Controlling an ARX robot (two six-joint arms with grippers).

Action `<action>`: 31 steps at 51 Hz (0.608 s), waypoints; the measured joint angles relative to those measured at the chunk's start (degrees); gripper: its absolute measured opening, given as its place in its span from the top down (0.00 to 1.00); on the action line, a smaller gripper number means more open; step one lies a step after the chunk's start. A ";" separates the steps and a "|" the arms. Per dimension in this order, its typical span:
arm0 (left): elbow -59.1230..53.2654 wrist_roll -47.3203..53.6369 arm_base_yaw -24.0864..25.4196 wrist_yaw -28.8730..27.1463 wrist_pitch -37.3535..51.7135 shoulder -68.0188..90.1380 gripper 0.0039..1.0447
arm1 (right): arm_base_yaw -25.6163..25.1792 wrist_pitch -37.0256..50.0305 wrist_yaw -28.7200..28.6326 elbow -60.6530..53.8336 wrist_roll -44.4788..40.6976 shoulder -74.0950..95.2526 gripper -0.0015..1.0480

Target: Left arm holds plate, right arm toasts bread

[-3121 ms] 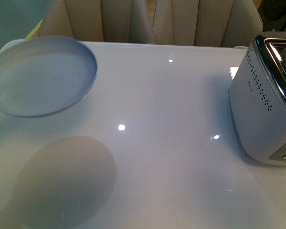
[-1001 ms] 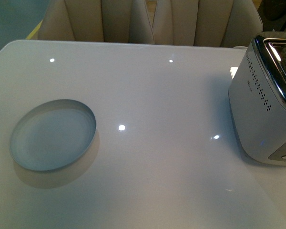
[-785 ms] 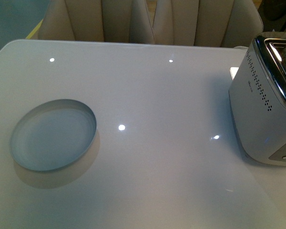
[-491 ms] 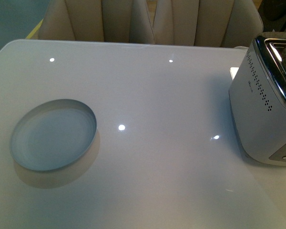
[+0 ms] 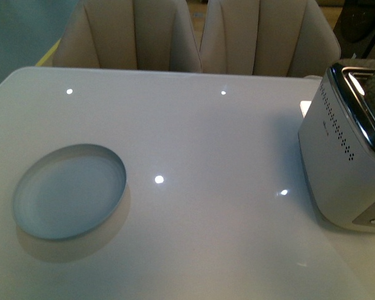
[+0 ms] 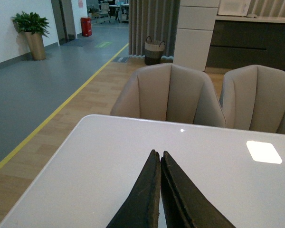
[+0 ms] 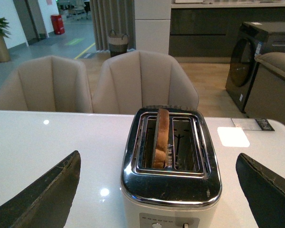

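Note:
The pale blue-grey plate lies flat on the white table at the left, with no gripper on it. The bread stands upright in one slot of the white and chrome toaster, its top above the slot. The toaster also shows at the right edge of the front view. My right gripper is open, its jaws wide to either side of the toaster, on its control side. My left gripper is shut and empty above bare table; the plate is out of that view.
Two beige chairs stand behind the table's far edge. The toaster's controls face my right wrist camera. A dark appliance stands beyond the table on the right.
About three seconds ago the plate hung tilted above the table at the far left; since one second ago it lies flat. The front view has shifted slightly, showing things a little lower.

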 joint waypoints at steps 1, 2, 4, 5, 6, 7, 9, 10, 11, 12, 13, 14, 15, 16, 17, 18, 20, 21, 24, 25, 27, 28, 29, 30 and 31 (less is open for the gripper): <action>0.00 0.02 0.00 0.00 -0.68 -0.79 0.97 | 0.00 0.00 0.02 0.00 0.00 0.00 0.09; -0.02 0.02 0.00 0.00 -1.33 -1.57 0.97 | 0.00 0.00 0.04 0.00 0.00 0.00 0.09; -0.02 0.02 0.00 0.00 -3.28 -3.78 0.97 | 0.00 0.00 0.00 0.00 0.00 0.00 0.09; -0.02 0.02 0.00 0.00 -3.91 -4.50 0.97 | 0.00 0.00 0.00 0.00 0.00 0.00 0.09; -0.02 0.04 0.00 0.00 -4.83 -5.51 0.97 | 0.00 0.00 0.00 0.00 0.00 0.00 0.09; -0.02 0.04 0.00 0.00 -5.60 -6.38 0.97 | 0.00 0.00 0.00 0.00 0.00 0.00 0.09; -0.02 0.04 0.00 0.00 -7.39 -8.11 0.97 | 0.00 0.00 0.00 0.00 0.00 0.00 0.09; -0.02 0.07 0.00 0.00 -7.98 -8.66 0.97 | 0.00 0.00 0.00 0.00 0.00 0.00 0.09; -0.02 0.07 0.00 0.00 -8.81 -9.53 0.97 | 0.00 0.00 0.00 0.00 0.00 0.00 0.09; -0.02 0.09 0.00 0.00 -9.07 -9.84 0.97 | 0.00 0.00 0.00 0.00 0.00 0.00 0.09; -0.02 0.09 0.00 0.00 -9.60 -10.45 0.97 | 0.00 0.00 0.00 0.00 0.00 0.00 0.09; -0.02 0.09 0.00 0.00 -10.10 -11.02 0.97 | 0.00 0.00 0.00 0.00 0.00 0.00 0.09; -0.02 0.11 0.00 0.00 -10.86 -11.82 0.97 | 0.00 0.00 0.00 0.00 0.00 0.00 0.09; -0.02 0.11 0.00 0.00 -11.10 -12.07 0.97 | 0.00 0.00 0.00 0.00 0.00 0.00 0.09; -0.02 0.11 0.00 0.00 -11.63 -12.57 0.97 | 0.00 0.00 0.00 0.00 0.00 0.00 0.09; -0.02 0.11 0.00 0.00 -12.13 -13.07 0.97 | 0.00 0.00 0.00 0.00 0.00 0.00 0.09; -0.02 0.11 0.00 0.00 -12.85 -13.81 0.97 | 0.00 0.00 0.00 0.00 0.00 0.00 0.09; -0.02 0.11 0.00 0.00 -13.33 -14.29 0.97 | 0.00 0.00 0.00 0.00 0.00 0.00 0.09; -0.02 0.11 0.00 0.00 -14.67 -15.69 0.97 | 0.00 0.00 0.00 0.00 0.00 0.00 0.09; -0.02 0.13 0.00 0.00 -15.10 -16.13 0.97 | 0.00 0.00 0.00 0.00 0.00 0.00 0.09; -0.02 0.11 0.00 0.00 -15.74 -16.76 0.97 | 0.00 0.00 0.00 0.00 0.00 0.00 0.09; -0.02 0.13 0.00 0.00 -16.15 -17.18 0.97 | 0.00 0.00 0.00 0.00 0.00 0.00 0.09; -0.02 0.13 0.00 0.00 -16.57 -17.57 0.97 | 0.00 0.00 0.00 0.00 0.00 0.00 0.09; -0.02 0.13 0.00 0.00 -16.96 -17.97 0.97 | 0.00 0.00 0.00 0.00 0.00 0.00 0.09; -0.02 0.13 0.00 0.00 -17.35 -18.36 0.97 | 0.00 0.00 0.00 0.00 0.00 0.00 0.09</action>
